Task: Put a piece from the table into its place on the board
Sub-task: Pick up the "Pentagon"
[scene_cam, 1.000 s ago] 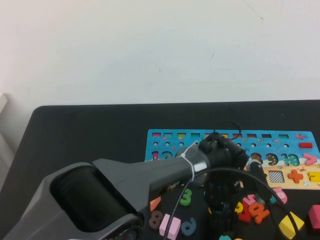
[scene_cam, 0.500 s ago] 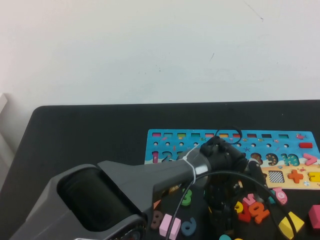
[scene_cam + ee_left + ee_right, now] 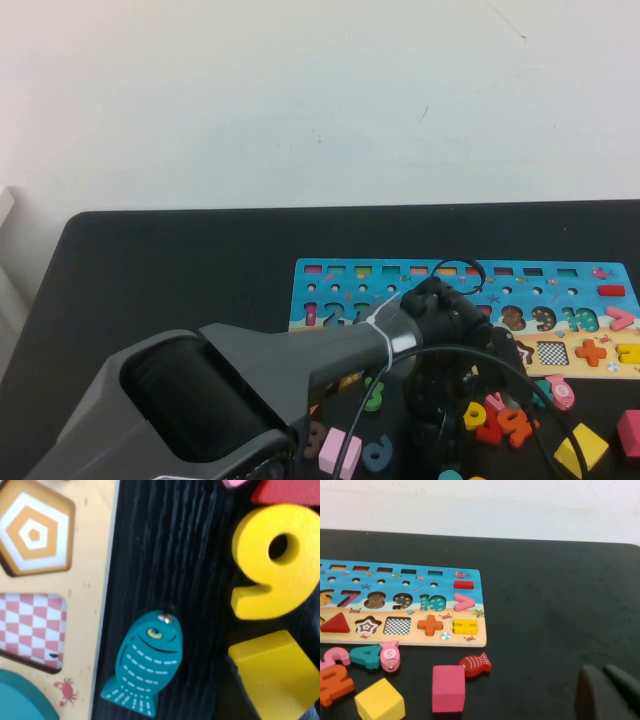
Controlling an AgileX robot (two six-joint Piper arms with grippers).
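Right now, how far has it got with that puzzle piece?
Nothing placed yet: the board's pentagon slot is empty. In hand: the left gripper is down among loose pieces on the table, at the yellow piece; grip unclear. Left: lift it, seat it in the slot. The right gripper waits over bare table beside the board.

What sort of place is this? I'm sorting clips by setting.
Probably a lab test bench: a matte black table against a bare white wall, holding only a children's number puzzle board and loose wooden pieces.
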